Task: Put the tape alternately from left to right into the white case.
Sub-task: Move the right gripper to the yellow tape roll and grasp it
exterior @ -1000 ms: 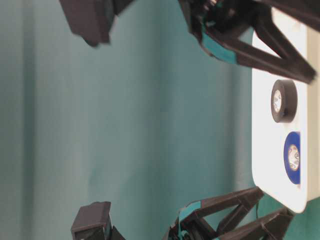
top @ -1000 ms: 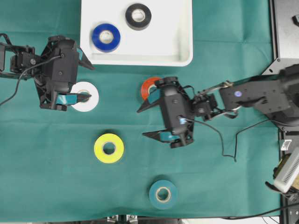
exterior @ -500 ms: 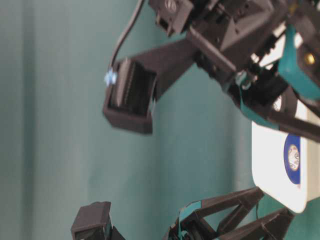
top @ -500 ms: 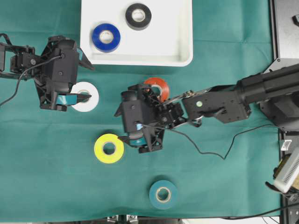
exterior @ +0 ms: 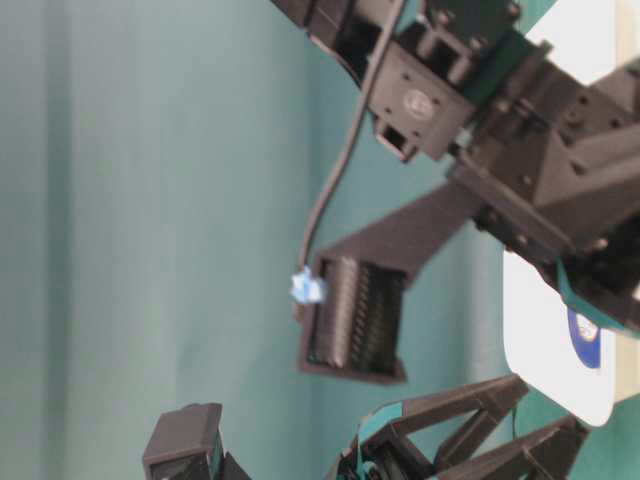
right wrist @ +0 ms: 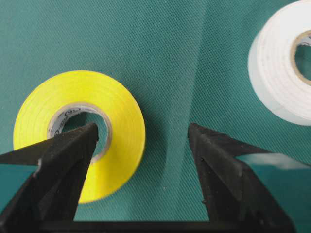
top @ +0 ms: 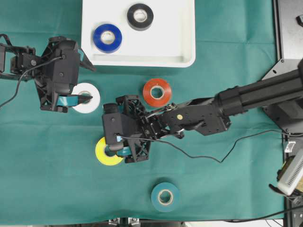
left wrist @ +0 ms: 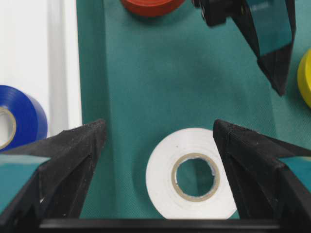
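- Yellow roll lies flat on the green cloth; I see the right gripper right over its near edge, jaws wide, holding nothing, one finger over the core.
- Left gripper wide open too, straddling the white roll, no grip.
- Count: six rolls. Blue and black sit in the white case; white, red, yellow and teal on the cloth.
- Right arm reaches far across the middle, stretched low; left arm sits by the case's corner.

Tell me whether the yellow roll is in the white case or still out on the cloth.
Out. The yellow roll lies flat on the green cloth, well short of the white case, which holds only the blue roll and black roll.
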`<act>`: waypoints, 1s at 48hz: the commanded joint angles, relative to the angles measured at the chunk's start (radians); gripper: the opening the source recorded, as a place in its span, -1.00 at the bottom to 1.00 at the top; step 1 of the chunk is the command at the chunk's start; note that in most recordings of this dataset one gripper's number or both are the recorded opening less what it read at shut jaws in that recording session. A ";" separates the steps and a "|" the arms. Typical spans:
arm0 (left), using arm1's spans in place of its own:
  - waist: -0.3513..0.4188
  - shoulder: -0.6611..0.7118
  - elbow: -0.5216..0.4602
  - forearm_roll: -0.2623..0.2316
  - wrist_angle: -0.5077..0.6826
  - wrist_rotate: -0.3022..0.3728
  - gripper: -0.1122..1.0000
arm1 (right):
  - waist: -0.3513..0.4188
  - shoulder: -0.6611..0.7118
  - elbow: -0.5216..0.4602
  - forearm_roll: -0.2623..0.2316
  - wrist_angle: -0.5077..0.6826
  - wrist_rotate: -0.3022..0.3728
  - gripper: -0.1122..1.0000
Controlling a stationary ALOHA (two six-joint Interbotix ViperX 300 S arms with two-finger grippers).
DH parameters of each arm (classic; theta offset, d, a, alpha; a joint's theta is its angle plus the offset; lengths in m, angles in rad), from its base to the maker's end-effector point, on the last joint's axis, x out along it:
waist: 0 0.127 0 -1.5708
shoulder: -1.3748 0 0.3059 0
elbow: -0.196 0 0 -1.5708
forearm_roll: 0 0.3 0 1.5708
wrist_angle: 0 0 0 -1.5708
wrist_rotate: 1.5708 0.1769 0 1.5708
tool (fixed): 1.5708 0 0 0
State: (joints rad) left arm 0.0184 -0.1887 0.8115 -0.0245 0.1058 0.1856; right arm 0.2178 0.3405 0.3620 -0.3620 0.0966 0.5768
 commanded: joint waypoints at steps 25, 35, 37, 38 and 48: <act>0.000 -0.012 -0.014 -0.002 -0.003 0.000 0.44 | 0.012 0.029 -0.063 0.002 0.067 0.006 0.59; 0.000 -0.012 -0.012 0.000 -0.002 0.000 0.44 | 0.017 0.028 -0.063 -0.002 0.069 0.005 0.31; -0.002 -0.012 -0.012 -0.002 -0.002 0.000 0.44 | 0.018 0.025 -0.063 -0.002 0.069 0.005 0.14; 0.000 -0.012 -0.012 -0.002 -0.003 0.000 0.44 | 0.021 0.025 -0.063 -0.002 0.069 0.005 0.05; -0.002 -0.012 -0.014 -0.002 -0.003 0.000 0.44 | 0.035 0.011 -0.063 -0.003 0.069 0.003 -0.32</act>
State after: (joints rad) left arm 0.0199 -0.1887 0.8099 -0.0245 0.1074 0.1856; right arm 0.2439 0.3866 0.3145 -0.3636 0.1672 0.5814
